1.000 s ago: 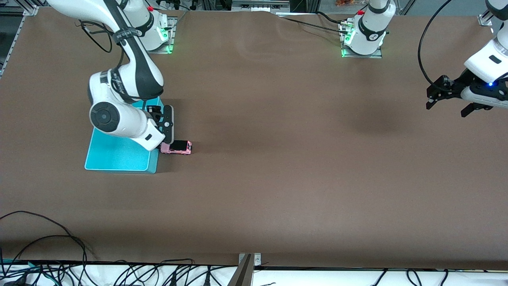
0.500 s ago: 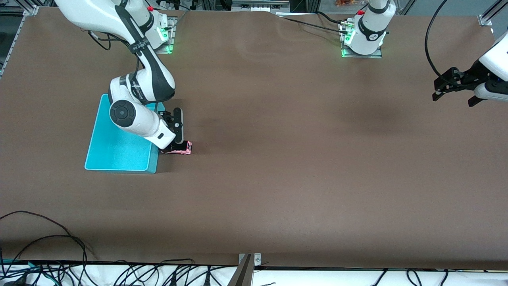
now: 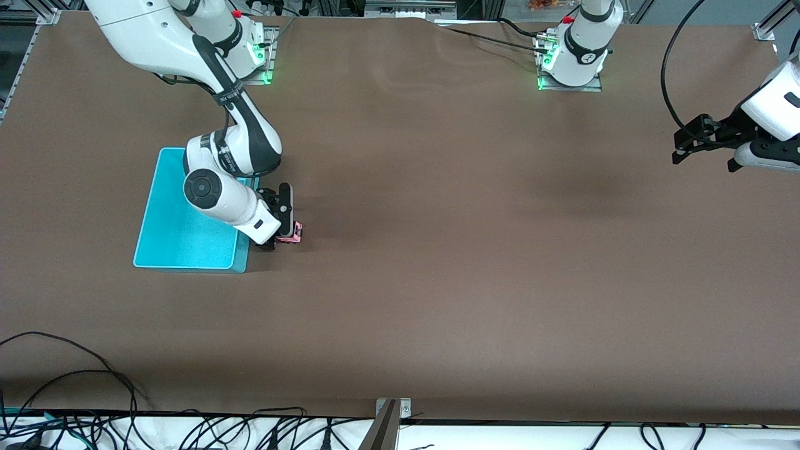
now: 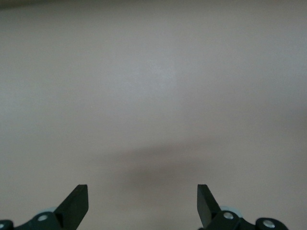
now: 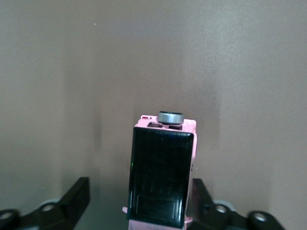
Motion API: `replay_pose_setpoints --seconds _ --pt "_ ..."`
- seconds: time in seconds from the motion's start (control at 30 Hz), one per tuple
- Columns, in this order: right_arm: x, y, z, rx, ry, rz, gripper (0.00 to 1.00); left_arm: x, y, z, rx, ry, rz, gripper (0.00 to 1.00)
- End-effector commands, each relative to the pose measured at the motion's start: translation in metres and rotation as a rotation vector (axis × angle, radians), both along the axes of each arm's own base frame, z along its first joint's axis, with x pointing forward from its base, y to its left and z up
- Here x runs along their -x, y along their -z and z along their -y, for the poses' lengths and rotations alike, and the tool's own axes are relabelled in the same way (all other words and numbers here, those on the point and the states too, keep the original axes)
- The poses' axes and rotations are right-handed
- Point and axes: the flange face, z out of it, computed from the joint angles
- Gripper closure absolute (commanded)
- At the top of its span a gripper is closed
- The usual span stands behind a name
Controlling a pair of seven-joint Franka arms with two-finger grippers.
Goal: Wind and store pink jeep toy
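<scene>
The pink jeep toy [image 3: 292,234] stands on the brown table [image 3: 437,250], just beside the edge of the cyan bin [image 3: 181,237] that faces the left arm's end of the table, near the bin's corner closest to the front camera. In the front view only a small pink end of the toy shows, since the right gripper [image 3: 281,236] is down over it and covers the rest. The right wrist view shows the toy [image 5: 162,177] from above: a pink body, a black roof panel, and a round grey spare wheel at the end that points away from the wrist. The toy sits between the two black fingers [image 5: 76,196] of the right gripper [image 5: 141,201], which stand apart on either side of it; one finger is close against the toy's side and the other has a clear gap, so the fingers are spread around the toy and not clamped on it. The left gripper [image 3: 703,142] hangs in the air over bare table at the left arm's end, well apart from the toy, waiting. Its fingers [image 4: 76,203] are spread wide with nothing between them, over plain table surface.
</scene>
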Motion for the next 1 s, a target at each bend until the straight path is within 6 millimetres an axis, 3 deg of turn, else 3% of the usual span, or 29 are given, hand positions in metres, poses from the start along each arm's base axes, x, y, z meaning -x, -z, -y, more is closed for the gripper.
replay_pose_setpoints --seconds 0.0,0.17,0.37,0.63,0.8,0.97 --pt "-0.003 -0.001 0.002 -0.006 -0.012 0.009 0.49 -0.003 -0.007 0.003 -0.026 -0.006 -0.005 0.00" --pt "-0.003 -0.004 0.001 -0.005 -0.007 0.009 0.74 -0.008 -0.012 0.002 -0.024 -0.006 0.007 0.00" --pt "-0.016 -0.029 -0.006 -0.014 -0.009 0.036 0.77 -0.007 -0.012 -0.001 -0.022 -0.013 -0.012 0.00" --pt "-0.044 -0.108 -0.006 -0.003 -0.005 -0.029 0.77 -0.015 -0.012 -0.007 -0.021 -0.023 -0.007 0.00" --pt "-0.059 -0.157 0.020 0.018 0.015 -0.113 0.77 -0.019 -0.017 -0.009 -0.022 -0.027 0.005 0.00" --pt "-0.060 -0.210 0.052 0.051 0.042 -0.208 0.77 -0.019 -0.019 -0.008 -0.005 -0.029 0.000 0.00"
